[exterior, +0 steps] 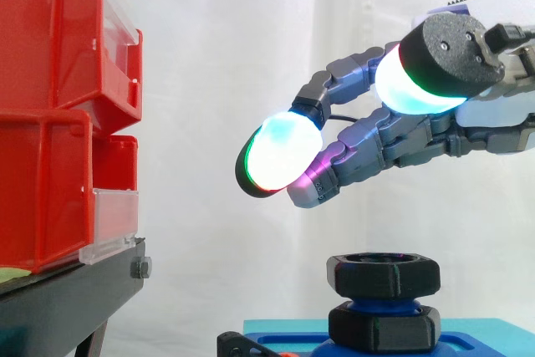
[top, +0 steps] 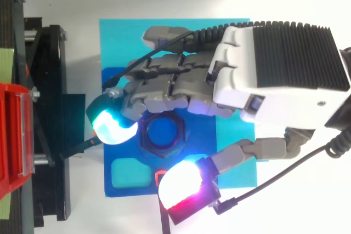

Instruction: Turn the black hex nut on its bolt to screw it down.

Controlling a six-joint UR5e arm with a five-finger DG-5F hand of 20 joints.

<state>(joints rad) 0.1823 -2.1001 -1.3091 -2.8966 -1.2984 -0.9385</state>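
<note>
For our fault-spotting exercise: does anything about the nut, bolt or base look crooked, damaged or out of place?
Nothing stands out. The black hex nut sits level on its blue bolt, above a second black nut on the blue base. The hand hangs above, fingers open.

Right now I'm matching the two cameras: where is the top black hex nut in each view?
Side view: top black hex nut low, right of centre, below the hand, apart from it.
Top view: near centre, ringing the blue bolt, between two glowing fingertips.
Shared landmark: the blue base plate under it.
</note>
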